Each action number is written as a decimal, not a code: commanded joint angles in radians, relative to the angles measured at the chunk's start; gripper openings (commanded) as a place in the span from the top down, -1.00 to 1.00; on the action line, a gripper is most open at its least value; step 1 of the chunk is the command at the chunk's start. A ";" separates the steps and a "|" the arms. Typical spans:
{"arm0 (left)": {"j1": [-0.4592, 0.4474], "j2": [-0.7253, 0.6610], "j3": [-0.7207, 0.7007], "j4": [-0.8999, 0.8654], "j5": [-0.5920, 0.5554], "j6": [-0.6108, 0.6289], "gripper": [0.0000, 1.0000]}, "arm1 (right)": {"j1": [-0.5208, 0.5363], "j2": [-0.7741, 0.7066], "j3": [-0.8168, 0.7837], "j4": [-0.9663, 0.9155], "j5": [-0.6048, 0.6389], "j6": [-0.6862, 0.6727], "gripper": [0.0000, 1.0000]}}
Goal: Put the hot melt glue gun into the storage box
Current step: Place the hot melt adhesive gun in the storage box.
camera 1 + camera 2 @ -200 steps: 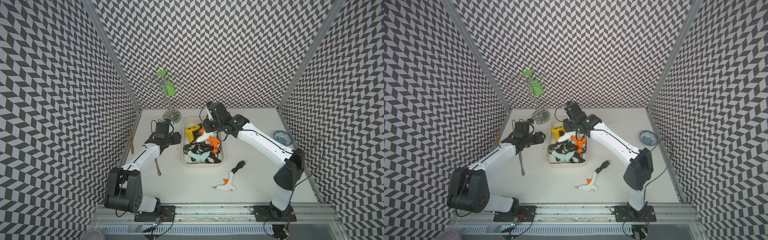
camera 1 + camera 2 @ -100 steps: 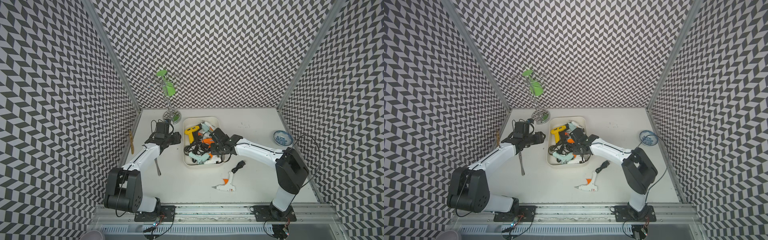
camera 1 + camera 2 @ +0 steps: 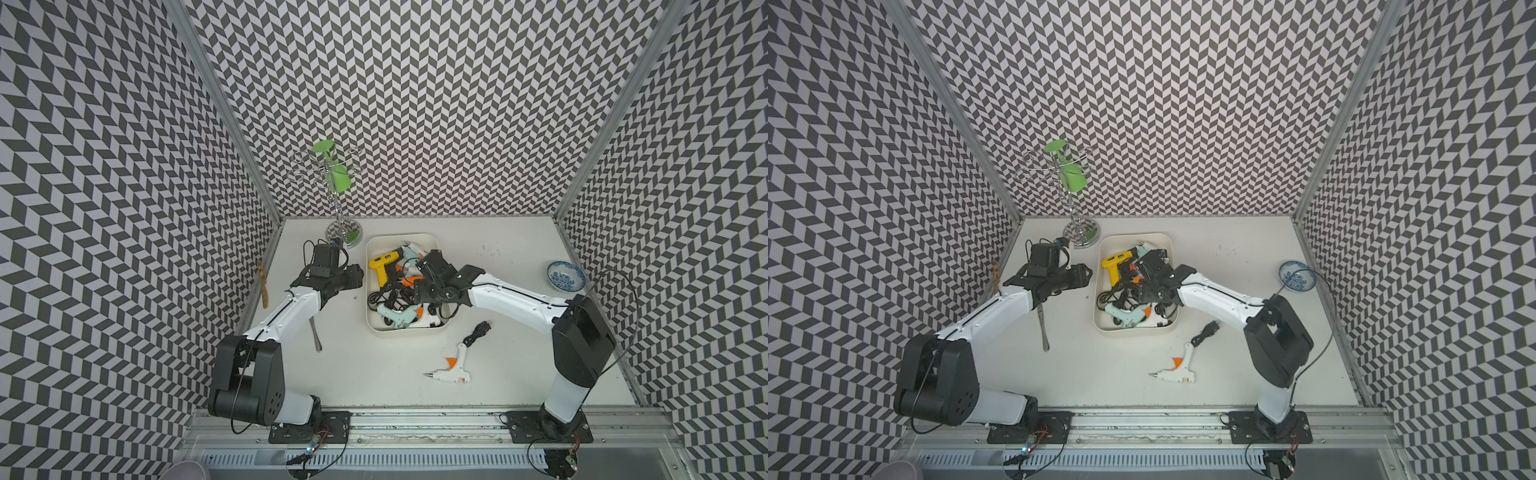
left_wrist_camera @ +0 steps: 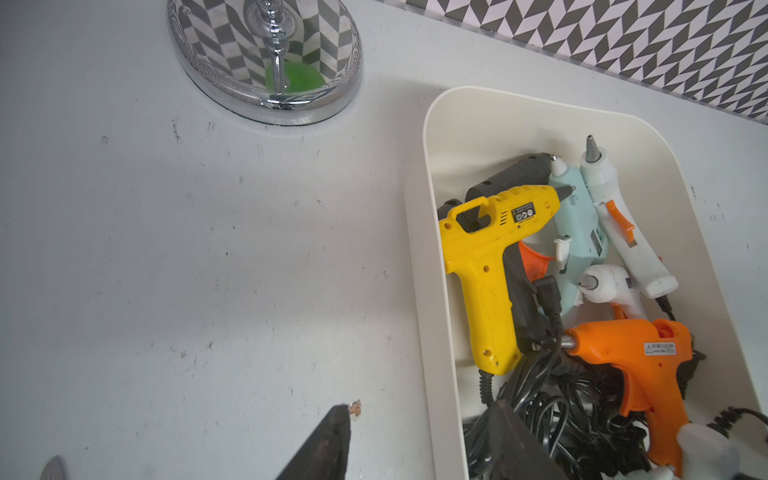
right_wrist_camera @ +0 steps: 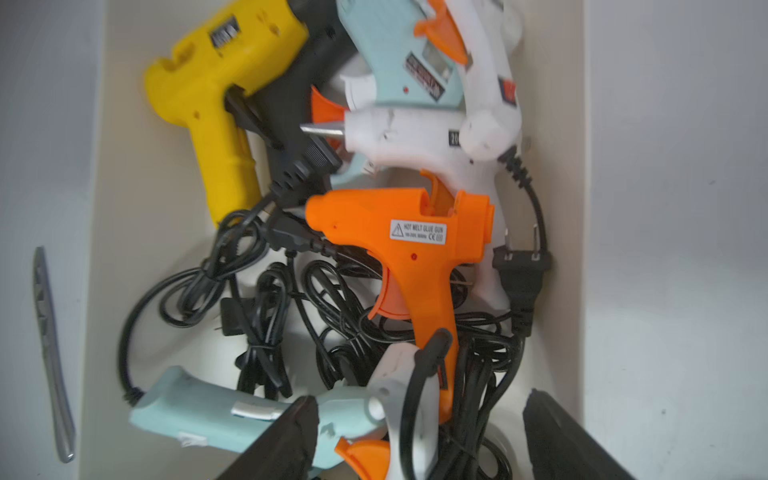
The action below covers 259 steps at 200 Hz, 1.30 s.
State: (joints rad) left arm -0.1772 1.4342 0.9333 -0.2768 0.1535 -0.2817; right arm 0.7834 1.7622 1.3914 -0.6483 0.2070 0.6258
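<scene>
Black-white chevron walls (image 3: 415,104), scuffed white tabletop (image 3: 374,374)

Right claw (image 5: 422,397) spread wide; left claw (image 4: 419,407) parted, hovering.

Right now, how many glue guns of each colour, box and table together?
White glue guns: 4 (3 in the storage box, 1 on the table)
Light blue glue guns: 2
Yellow glue gun: 1
Black glue gun: 1
Orange glue gun: 1
Total: 9
</scene>
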 commanded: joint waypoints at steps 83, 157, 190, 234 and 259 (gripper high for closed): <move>-0.016 0.018 0.009 0.016 0.031 0.000 -0.15 | 0.020 -0.126 -0.139 0.165 -0.047 -0.108 0.72; -0.021 0.006 0.001 0.011 0.015 0.006 -0.15 | 0.020 0.089 -0.199 0.256 -0.064 -0.064 1.00; -0.021 0.008 0.002 0.012 0.022 0.004 -0.15 | 0.020 0.044 -0.241 0.256 -0.042 -0.043 0.91; -0.022 0.009 0.005 0.016 0.032 0.001 -0.15 | 0.026 -0.131 -0.209 0.143 0.056 -0.032 -0.16; -0.023 0.006 0.005 0.016 0.035 0.000 -0.15 | 0.025 -0.232 -0.176 0.065 0.134 0.014 -0.38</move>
State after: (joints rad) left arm -0.1959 1.4422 0.9333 -0.2764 0.1749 -0.2821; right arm 0.8032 1.6520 1.1702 -0.5037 0.2375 0.5953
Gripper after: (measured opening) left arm 0.577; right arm 0.663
